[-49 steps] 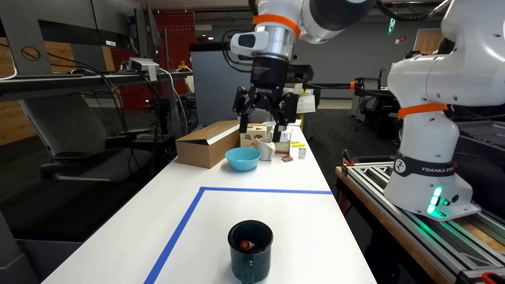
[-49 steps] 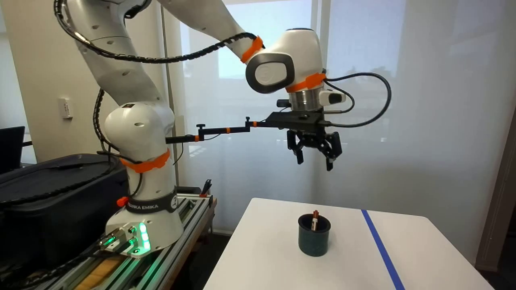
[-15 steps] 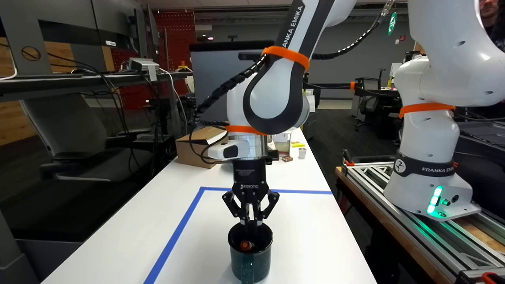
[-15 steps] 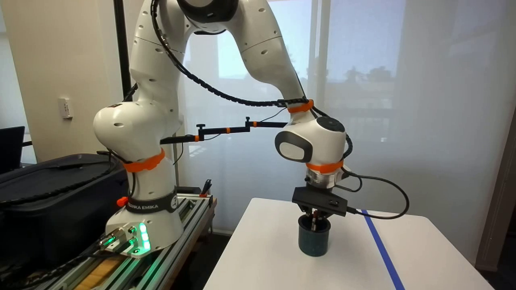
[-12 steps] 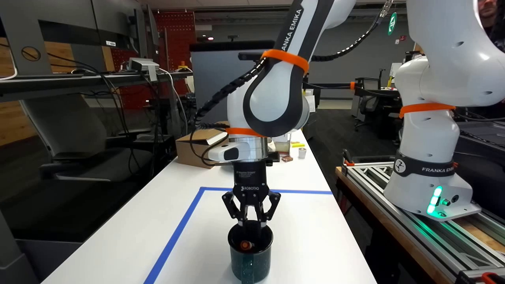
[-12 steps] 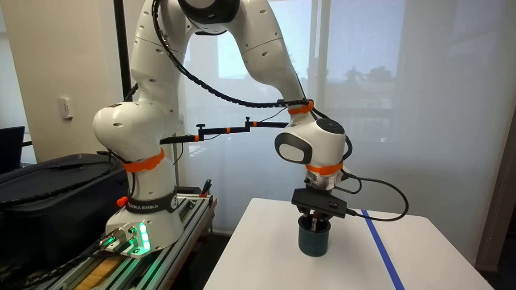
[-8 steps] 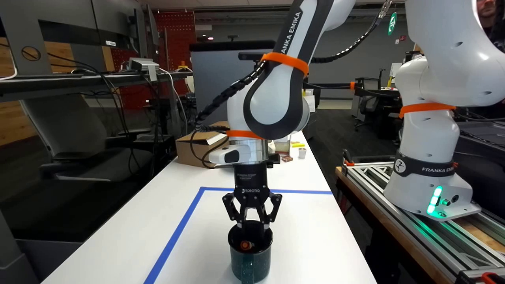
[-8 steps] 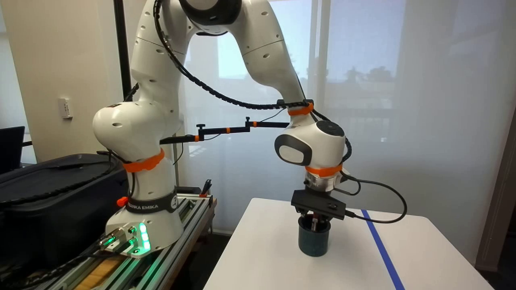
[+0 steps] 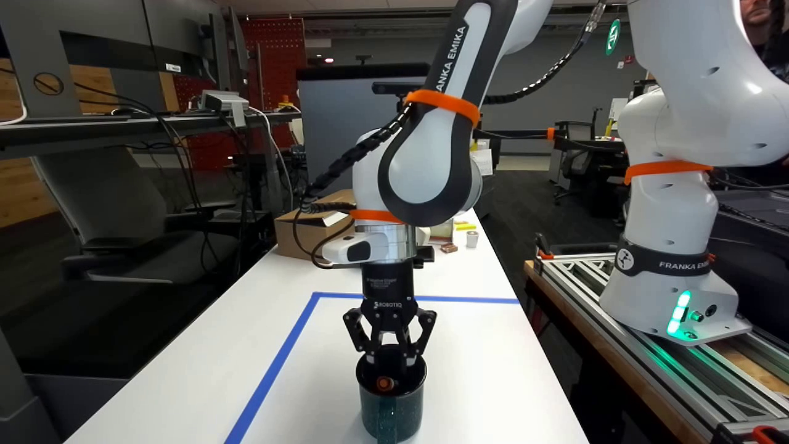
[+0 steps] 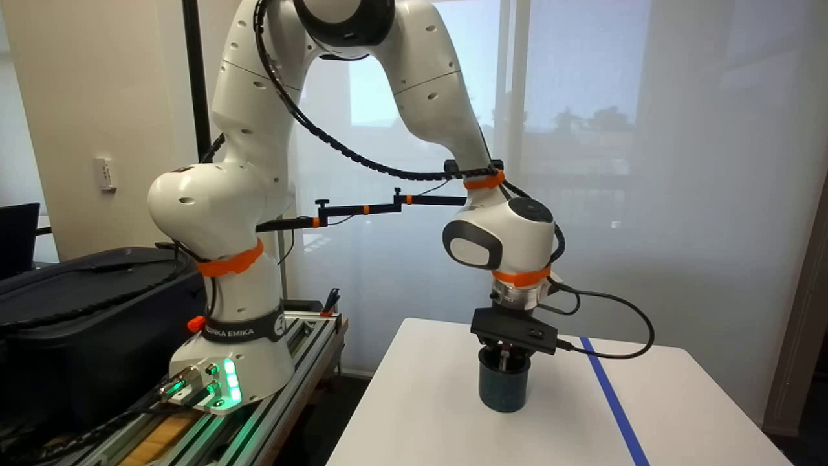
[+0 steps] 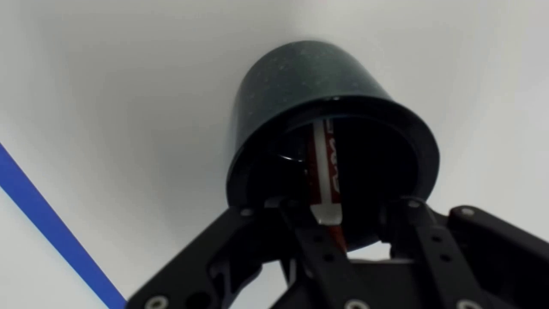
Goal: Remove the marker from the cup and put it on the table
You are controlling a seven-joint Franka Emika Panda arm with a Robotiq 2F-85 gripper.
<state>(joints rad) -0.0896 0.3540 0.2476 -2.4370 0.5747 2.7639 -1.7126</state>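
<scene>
The dark teal cup (image 9: 392,410) stands upright on the white table (image 9: 481,364), seen in both exterior views. Inside it leans the marker (image 11: 324,167), a red and white stick whose reddish end (image 9: 384,383) shows near the rim. My gripper (image 9: 390,362) points down into the mouth of the cup. Its jaws stand partly apart. In the wrist view the marker passes between the fingers, close to the left finger (image 11: 279,206) and well clear of the right finger (image 11: 405,210). The fingertips are lost in the dark inside the cup.
Blue tape (image 9: 277,364) marks the table to the left of the cup. A cardboard box (image 9: 305,237) and a tiny white cup (image 9: 471,239) sit at the table's far end. A person (image 9: 758,15) shows at the right edge. A cable loop (image 10: 621,323) hangs beside the wrist.
My gripper has come down from high up into the cup's mouth. Within the last second its jaws have spread from nearly together, and it has sunk slightly. Cup and marker look unmoved.
</scene>
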